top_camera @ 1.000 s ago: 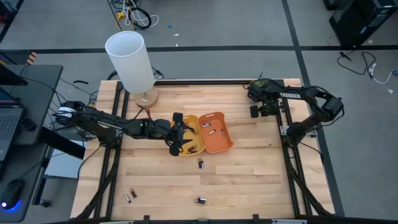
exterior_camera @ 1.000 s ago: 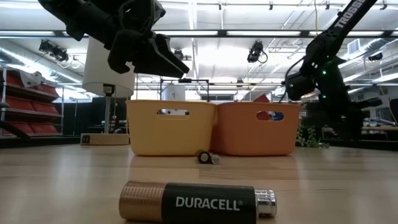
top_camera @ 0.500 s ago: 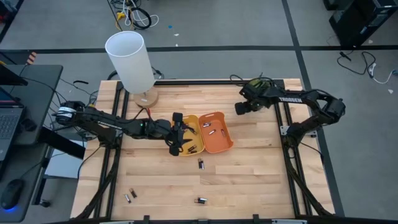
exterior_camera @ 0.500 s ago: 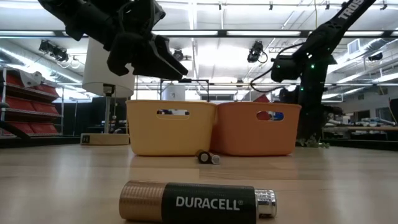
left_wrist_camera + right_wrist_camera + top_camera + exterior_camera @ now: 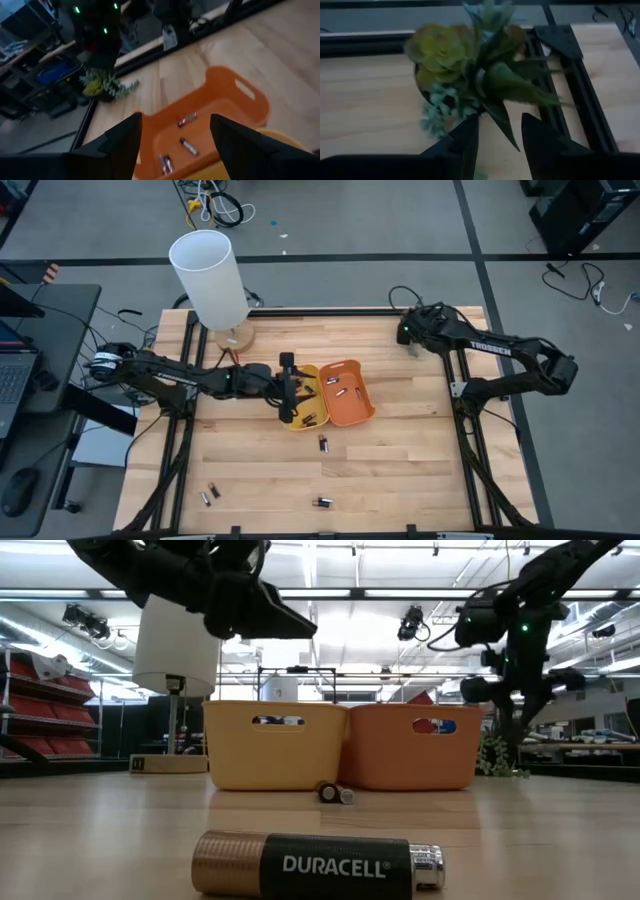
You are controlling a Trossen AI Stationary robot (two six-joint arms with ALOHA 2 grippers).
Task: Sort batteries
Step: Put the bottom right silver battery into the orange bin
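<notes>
Two small trays stand side by side mid-table: a yellow tray (image 5: 312, 372) and an orange tray (image 5: 350, 412). Batteries lie in the orange tray (image 5: 187, 120) and in the yellow one (image 5: 308, 418). Loose batteries rest on their sides on the table: two near the trays (image 5: 323, 443), one by the near edge (image 5: 322, 503) that fills the low view's foreground (image 5: 320, 865), and a pair at near left (image 5: 208, 496). My left gripper (image 5: 175, 132) hangs open above the trays (image 5: 290, 388). My right gripper (image 5: 500, 132) is open over the far right corner (image 5: 405, 330).
A white lamp (image 5: 210, 275) stands at the far left of the table. A small potted succulent (image 5: 470, 65) sits at the far right corner under my right gripper, beside the black frame rail (image 5: 580, 85). Bare wood lies between the trays and the near edge.
My left gripper has risen a little, staying open. My right gripper has swung about near the far right corner, first toward the table's left, then back toward the far edge, ending over the succulent. No battery has moved.
</notes>
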